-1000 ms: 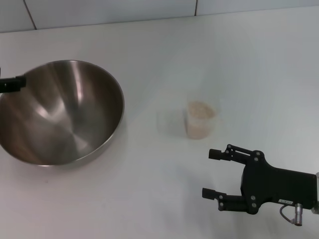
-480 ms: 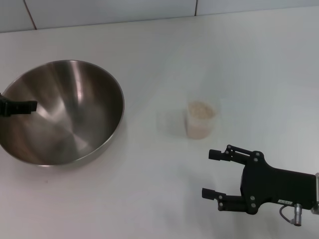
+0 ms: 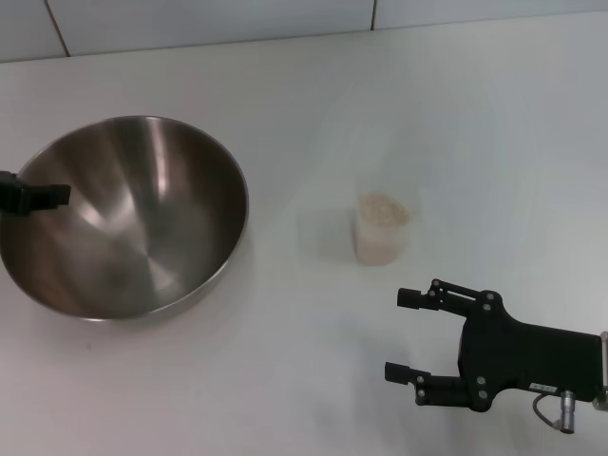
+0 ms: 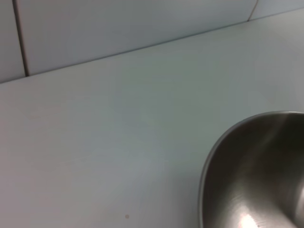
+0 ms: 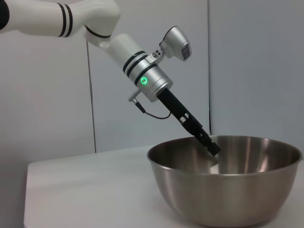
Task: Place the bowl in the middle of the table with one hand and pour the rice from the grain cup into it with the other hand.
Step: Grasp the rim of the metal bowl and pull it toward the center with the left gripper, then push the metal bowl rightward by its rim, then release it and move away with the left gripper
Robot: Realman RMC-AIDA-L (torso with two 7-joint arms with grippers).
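The shiny steel bowl (image 3: 133,223) sits on the left of the white table (image 3: 313,95). My left gripper (image 3: 38,195) reaches in from the left edge and is closing on the bowl's left rim, one finger inside it. The right wrist view shows that gripper (image 5: 213,147) dipping over the far rim of the bowl (image 5: 223,190). The left wrist view shows part of the bowl's rim (image 4: 256,175). The clear grain cup (image 3: 382,233) stands upright right of centre, filled with rice (image 3: 383,206). My right gripper (image 3: 401,332) is open and empty, nearer to me than the cup.
A tiled wall (image 3: 209,19) runs along the far edge of the table. Bare tabletop lies between the bowl and the cup (image 3: 294,237).
My left gripper came down from above the rim onto the bowl's left rim. The bowl then shifted a little to the right. The right arm and the cup have not moved.
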